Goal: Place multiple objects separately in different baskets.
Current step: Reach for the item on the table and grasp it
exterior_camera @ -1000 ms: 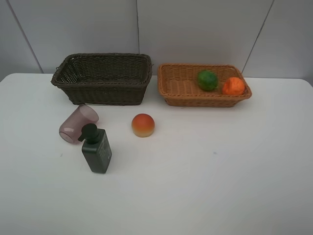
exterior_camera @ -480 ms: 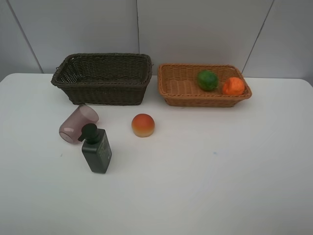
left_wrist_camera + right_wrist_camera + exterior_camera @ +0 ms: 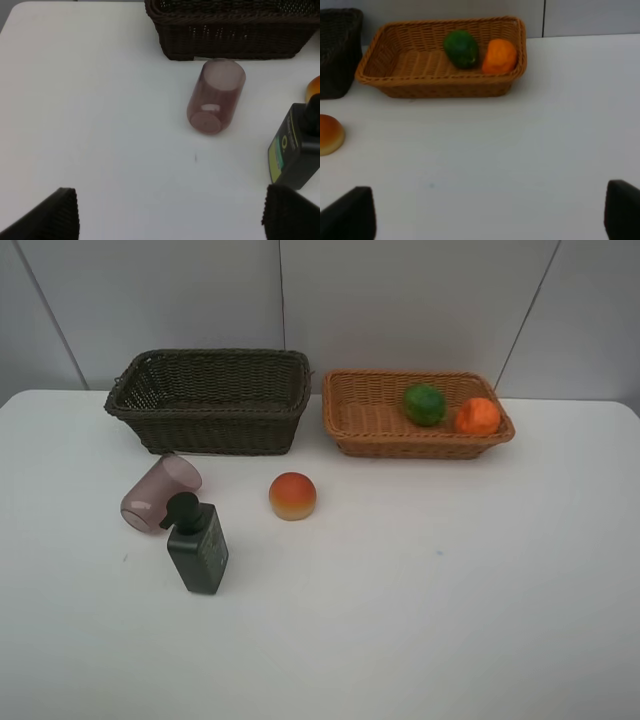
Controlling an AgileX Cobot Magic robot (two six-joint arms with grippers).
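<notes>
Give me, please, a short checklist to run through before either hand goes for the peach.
1. Left hand open and empty: ok.
2. Right hand open and empty: ok.
3. Peach free on the table, nothing touching it: ok.
4. Room in the light basket beside the green fruit and orange: ok.
5. Dark basket floor clear: cannot tell, its wall hides it.
6. Pink cup upright: not ok, it lies on its side.
</notes>
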